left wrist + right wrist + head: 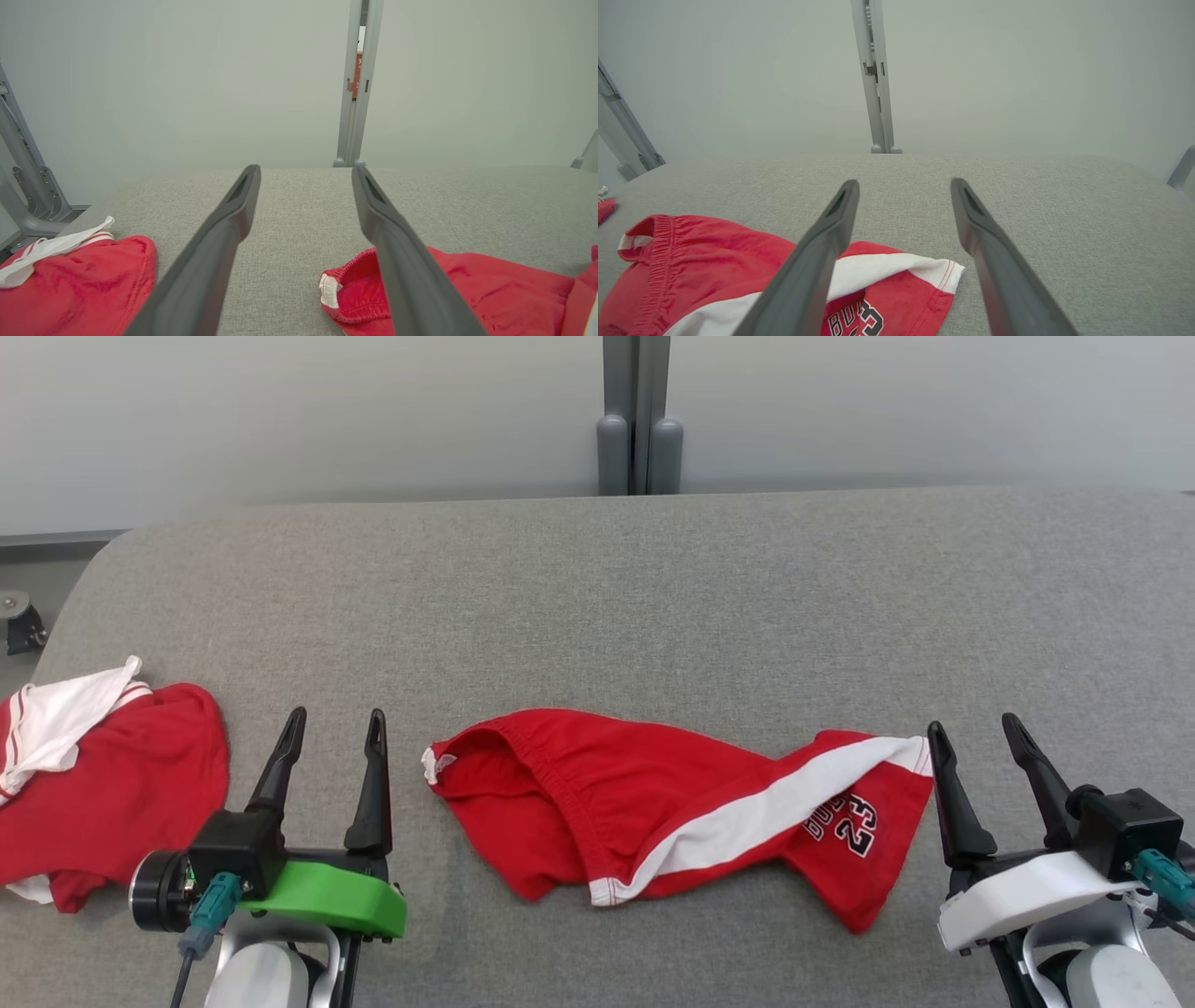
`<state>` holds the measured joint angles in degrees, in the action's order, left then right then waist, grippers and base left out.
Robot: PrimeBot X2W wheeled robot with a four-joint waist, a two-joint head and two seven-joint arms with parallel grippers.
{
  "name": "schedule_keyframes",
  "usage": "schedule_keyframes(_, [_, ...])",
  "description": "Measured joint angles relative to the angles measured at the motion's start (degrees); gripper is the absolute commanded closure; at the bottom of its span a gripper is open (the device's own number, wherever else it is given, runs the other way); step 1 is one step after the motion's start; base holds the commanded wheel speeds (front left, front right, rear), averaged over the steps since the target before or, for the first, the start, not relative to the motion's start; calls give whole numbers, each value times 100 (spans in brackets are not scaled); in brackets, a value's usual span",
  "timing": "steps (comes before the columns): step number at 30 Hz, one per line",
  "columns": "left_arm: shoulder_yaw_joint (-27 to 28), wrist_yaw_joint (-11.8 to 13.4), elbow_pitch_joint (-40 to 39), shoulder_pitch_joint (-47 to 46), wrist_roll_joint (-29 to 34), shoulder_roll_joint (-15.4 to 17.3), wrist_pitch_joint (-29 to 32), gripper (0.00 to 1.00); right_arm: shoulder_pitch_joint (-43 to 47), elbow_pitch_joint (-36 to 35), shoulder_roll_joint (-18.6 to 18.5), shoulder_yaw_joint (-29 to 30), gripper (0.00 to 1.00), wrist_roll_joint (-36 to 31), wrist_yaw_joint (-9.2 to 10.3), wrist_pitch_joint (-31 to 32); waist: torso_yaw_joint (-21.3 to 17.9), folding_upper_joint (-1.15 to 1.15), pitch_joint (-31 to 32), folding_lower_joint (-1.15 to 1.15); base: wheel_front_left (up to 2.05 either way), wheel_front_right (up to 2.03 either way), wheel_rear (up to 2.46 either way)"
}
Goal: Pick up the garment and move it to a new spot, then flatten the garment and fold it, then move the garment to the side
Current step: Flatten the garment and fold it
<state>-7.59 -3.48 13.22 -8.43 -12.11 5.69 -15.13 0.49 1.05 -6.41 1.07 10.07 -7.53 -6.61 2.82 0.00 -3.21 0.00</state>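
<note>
1. On the grey fabric-covered table (653,597), between our two arms, lies a crumpled pair of red cloth shorts with a white side stripe and a printed number (672,803). The shorts are neither flattened nor folded yet.
2. We judge the shorts light, soft and limp. They would sag and bunch when lifted, so a single pinch would leave most of the cloth dragging.
3. The best holds, in our view, are the gathered elastic waistband (509,737) at the end toward our left and the striped leg hem (910,753) toward our right. These thicker edges should slip less.
4. Our left end effector (336,719) has its fingers spread and empty. It sits just beside the waistband end, apart from it.
5. Our right end effector (973,726) is likewise spread and empty, with its inner finger just beside the hem. Whether it touches the cloth we cannot tell.
6. A second red-and-white garment (121,784) lies bunched at the table's left edge, beyond our left end effector and well apart from the shorts.
</note>
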Motion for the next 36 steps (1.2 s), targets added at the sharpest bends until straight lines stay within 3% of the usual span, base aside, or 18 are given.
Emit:
schedule_keyframes(13, [-193, -2, 10, 73, 104, 24, 119, 0, 137, -200, 87, 41, 0, 55, 1, 149, -6, 0, 52, 0, 0, 0, 0])
schedule_keyframes(24, [-1892, -359, 171, 218, -321, -180, 1952, 0, 98, -90, 114, -25, 0, 88, 0, 171, -118, 0, -218, 0, 0, 0, 0])
schedule_keyframes(32, [-2204, -383, 218, 308, -706, -133, 2395, 0, -32, 52, 108, -2, 0, 98, 0, 148, -251, 0, -469, 0, 0, 0, 0])
schedule_keyframes(33, [-2215, -385, 221, 303, -720, -130, 2394, 46, -58, 76, 101, 11, 0, 104, 0, 147, -263, 0, -492, 0, 0, 0, 0])
schedule_keyframes(34, [-2223, -385, 231, 281, -757, -123, 2391, 100, -95, 116, 82, 35, 0, 122, 0, 144, -278, 0, -526, 0, 0, 0, 0])
schedule_keyframes(36, [-2234, -385, 268, 221, -803, -110, 2386, 100, -140, 259, 35, 86, 0, 169, 0, 138, -296, 0, -573, 0, 0, 0, 0])
